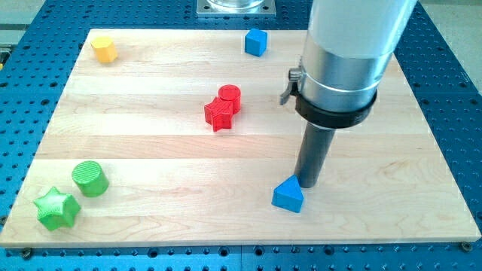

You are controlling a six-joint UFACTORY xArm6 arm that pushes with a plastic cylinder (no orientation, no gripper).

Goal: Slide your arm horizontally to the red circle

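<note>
Pale wooden board (188, 211) on a blue perforated table (444, 53). My tip (308, 184), a plain rod with no pincer, touches the blue triangular block (288, 196) at the block's 1 o'clock. The red circle (230, 98) lies well apart at my tip's 10 o'clock, touching a red star (218, 114).

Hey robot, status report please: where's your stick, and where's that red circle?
My tip touching blue triangle block. Red circle toward view's upper left, against red star. Nothing between.
</note>
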